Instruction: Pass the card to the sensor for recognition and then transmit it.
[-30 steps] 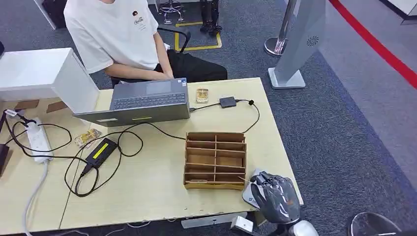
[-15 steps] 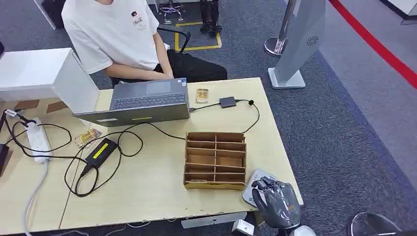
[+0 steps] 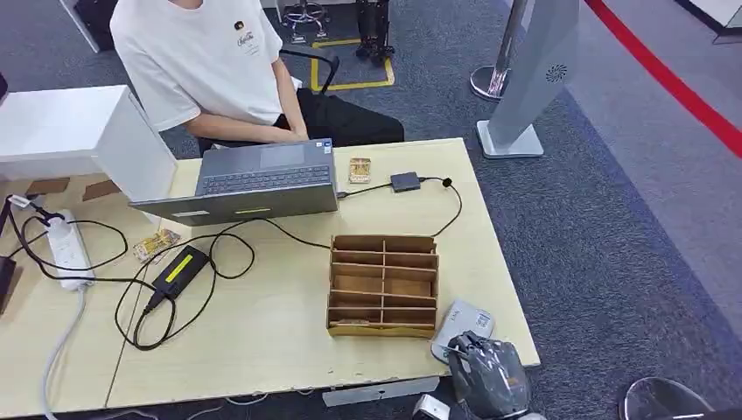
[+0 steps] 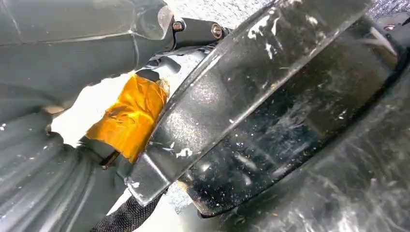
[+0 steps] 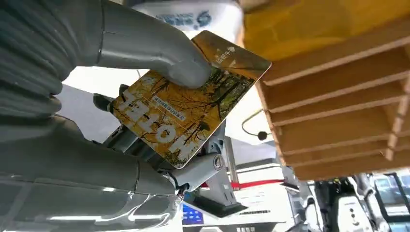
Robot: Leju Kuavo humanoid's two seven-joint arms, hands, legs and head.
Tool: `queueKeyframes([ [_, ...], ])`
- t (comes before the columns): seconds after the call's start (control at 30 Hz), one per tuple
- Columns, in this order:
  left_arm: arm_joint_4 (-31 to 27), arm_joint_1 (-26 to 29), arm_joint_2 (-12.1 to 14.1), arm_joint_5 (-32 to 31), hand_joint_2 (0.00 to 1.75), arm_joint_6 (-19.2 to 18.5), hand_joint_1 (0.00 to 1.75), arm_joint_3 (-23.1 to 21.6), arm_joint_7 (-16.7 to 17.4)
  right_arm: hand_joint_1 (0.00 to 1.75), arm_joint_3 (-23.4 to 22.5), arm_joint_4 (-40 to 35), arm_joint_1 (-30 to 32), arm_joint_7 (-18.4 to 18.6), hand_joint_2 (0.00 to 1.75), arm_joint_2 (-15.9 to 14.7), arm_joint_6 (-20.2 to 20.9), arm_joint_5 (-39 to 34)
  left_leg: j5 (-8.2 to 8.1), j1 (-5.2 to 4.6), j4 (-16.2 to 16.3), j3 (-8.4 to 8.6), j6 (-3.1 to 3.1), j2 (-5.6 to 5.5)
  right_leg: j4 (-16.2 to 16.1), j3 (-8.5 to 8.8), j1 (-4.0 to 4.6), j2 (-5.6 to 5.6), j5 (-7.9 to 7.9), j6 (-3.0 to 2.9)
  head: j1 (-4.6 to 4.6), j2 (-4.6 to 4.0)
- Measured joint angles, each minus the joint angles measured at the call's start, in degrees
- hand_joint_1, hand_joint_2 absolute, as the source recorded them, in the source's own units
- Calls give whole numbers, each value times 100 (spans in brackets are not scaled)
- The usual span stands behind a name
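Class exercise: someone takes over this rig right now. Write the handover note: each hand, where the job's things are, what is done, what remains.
Right hand: grips the yellow autumn-leaf printed card, at the table's near right corner.
Left hand: cannot tell its state.
Grey rounded card sensor: beside the brown wooden slotted organiser.
Done: card picked up.
Left: whether it has been scanned cannot be told; then hand it on.

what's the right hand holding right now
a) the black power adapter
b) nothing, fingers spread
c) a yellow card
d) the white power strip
c: in the right wrist view the right hand pinches a yellow printed card between thumb and fingers.
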Motion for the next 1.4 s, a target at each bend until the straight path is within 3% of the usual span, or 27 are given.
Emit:
queueKeyframes([
  [0.2,0,-1,0,-20,175,0,0,0,0,175,-70,387,-238,-15,175,26,-173,0,0,0,0,4,0,1,0,3,0,0,1,0,0,0],
  [0.57,0,-2,0,-31,175,-2,0,0,0,175,-488,579,-426,-195,175,120,-33,-92,0,-1,1,4,0,1,0,5,-1,0,4,-1,0,0],
  [0.7,0,-1,0,-31,175,-2,0,0,0,175,-711,399,-426,-372,175,173,118,-87,0,-2,1,2,0,1,0,3,-1,1,4,-1,-2,0],
  [0.87,0,-1,0,-31,175,-4,0,0,0,175,-1019,-230,-536,-619,175,205,663,-199,1,-3,1,3,0,1,0,2,-1,1,4,-2,0,2],
  [1.0,0,-2,2,-55,175,-11,0,0,0,175,-1183,-554,-668,-743,175,208,772,-238,1,-2,1,-1,0,2,1,2,-1,2,5,-2,0,0],
  [1.23,0,-14,4,-177,175,-37,0,-20,-2,175,-1283,-977,-1648,-658,175,205,1242,-496,8,-2,1,1,1,17,2,2,-2,16,14,0,0,0],
  [1.4,0,-40,18,-376,175,-113,0,-139,-13,175,-1056,-555,-3022,-296,175,397,1630,-188,19,-2,1,4,1,27,5,1,-1,28,24,1,2,0],
])
